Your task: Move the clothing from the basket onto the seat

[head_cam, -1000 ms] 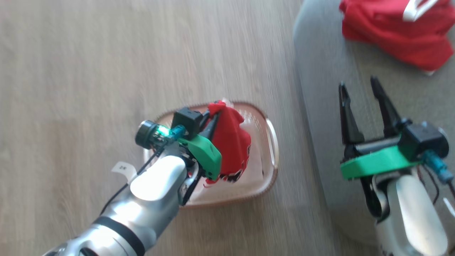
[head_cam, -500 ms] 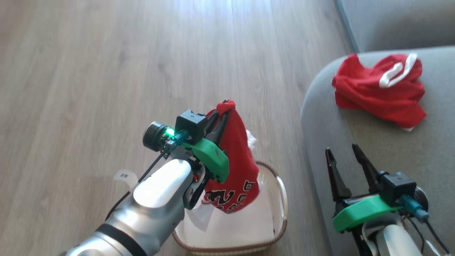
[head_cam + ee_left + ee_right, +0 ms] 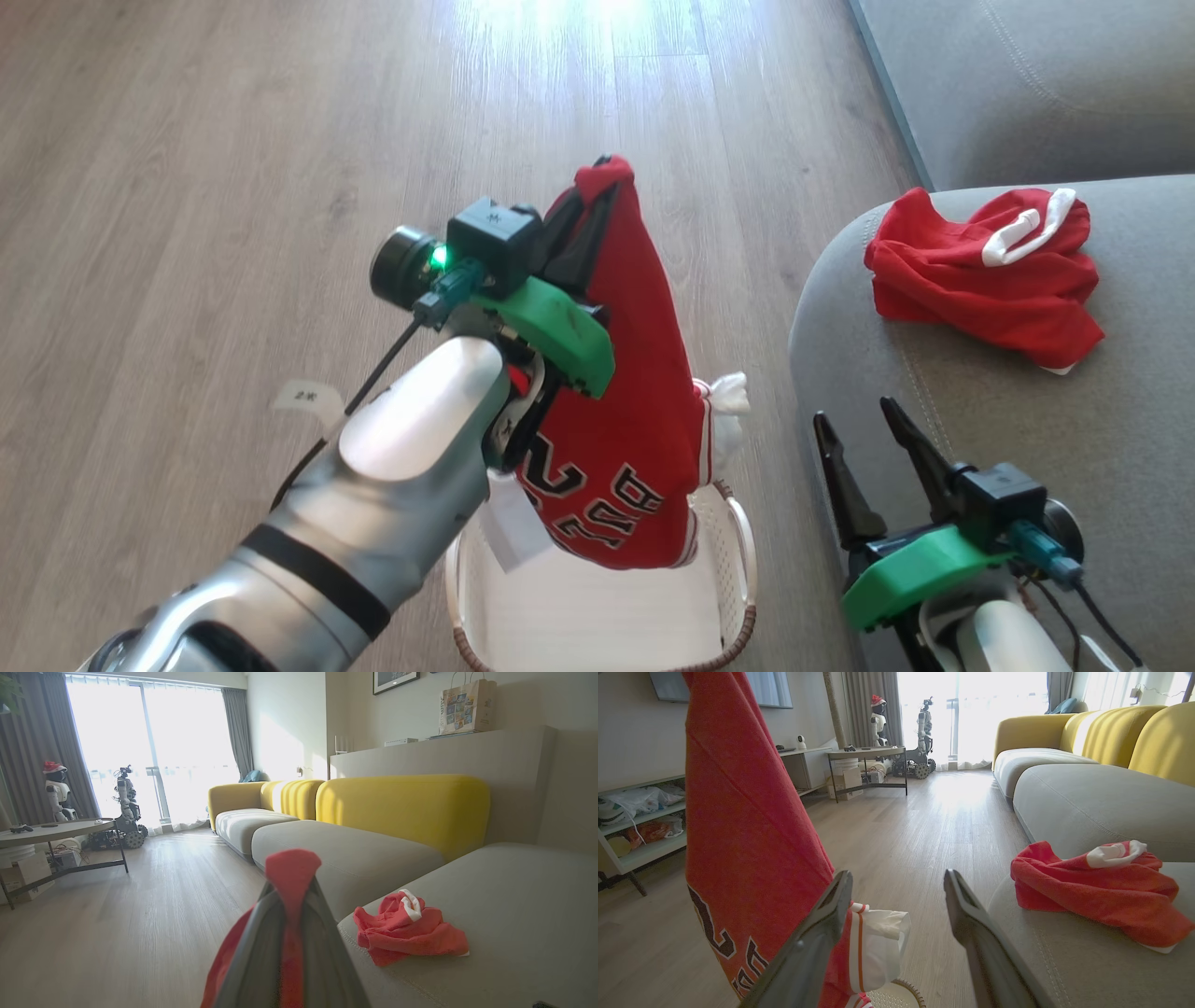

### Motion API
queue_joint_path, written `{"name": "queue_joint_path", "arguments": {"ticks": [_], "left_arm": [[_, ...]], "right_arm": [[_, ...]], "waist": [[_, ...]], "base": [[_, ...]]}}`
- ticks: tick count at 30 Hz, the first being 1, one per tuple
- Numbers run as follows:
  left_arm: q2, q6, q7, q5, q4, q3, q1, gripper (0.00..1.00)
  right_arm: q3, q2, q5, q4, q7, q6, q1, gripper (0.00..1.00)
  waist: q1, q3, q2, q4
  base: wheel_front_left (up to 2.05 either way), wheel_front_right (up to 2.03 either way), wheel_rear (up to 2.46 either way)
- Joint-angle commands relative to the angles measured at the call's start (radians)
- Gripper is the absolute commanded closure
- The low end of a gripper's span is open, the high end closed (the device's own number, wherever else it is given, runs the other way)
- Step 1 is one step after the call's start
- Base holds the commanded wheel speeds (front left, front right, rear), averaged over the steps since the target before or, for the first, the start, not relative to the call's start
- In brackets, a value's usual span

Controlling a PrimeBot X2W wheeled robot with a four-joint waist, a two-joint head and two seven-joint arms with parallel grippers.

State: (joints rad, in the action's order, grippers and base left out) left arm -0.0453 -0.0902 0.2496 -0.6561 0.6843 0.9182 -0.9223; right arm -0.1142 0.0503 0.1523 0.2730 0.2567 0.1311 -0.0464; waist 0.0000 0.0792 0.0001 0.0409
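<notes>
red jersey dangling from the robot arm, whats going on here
The robot is shifting laundry. Its left gripper is shut on a red jersey, which hangs above the white basket. Another red garment with a white collar band lies on the grey seat cushion. The right gripper is open and empty, near the cushion's edge.

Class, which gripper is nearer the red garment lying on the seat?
Right. The right gripper hovers open over the seat edge near the garment; the left gripper, clamping the jersey above the basket, is farther.
</notes>
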Motion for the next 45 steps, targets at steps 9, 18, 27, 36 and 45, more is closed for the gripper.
{"name": "queue_joint_path", "arguments": {"ticks": [9,18,27,36,45], "left_arm": [[-0.022,-0.007,0.012,0.016,-0.054,-0.046,-0.091,1.00],[-0.011,-0.004,-0.005,0.009,-0.068,-0.008,-0.106,1.00],[-0.006,-0.017,-0.012,-0.015,-0.108,0.037,-0.130,1.00],[-0.005,-0.032,-0.021,-0.056,-0.164,0.083,-0.163,1.00],[-0.005,-0.040,-0.019,-0.089,-0.194,0.116,-0.184,1.00]], "right_arm": [[-0.103,0.000,-0.037,0.017,-0.018,0.000,-0.099,0.00],[-0.237,0.000,-0.053,0.170,-0.026,0.000,-0.250,0.00],[-0.331,0.000,-0.022,0.389,-0.005,0.000,-0.403,0.00],[-0.501,0.000,0.081,0.552,0.004,0.000,-0.511,0.00],[-0.639,0.000,0.202,0.623,0.005,0.000,-0.605,0.38]], "waist": [[0.0000,0.005,-0.0001,0.000],[0.0000,0.010,-0.0001,0.029],[0.0000,0.021,-0.0001,0.068],[0.0000,0.023,-0.0001,0.103],[0.0000,0.019,-0.0001,0.130]], "base": [[0.00,0.00,0.00],[0.00,0.00,0.00],[0.00,0.00,0.00],[0.00,0.00,0.00],[0.00,0.00,0.00]]}}
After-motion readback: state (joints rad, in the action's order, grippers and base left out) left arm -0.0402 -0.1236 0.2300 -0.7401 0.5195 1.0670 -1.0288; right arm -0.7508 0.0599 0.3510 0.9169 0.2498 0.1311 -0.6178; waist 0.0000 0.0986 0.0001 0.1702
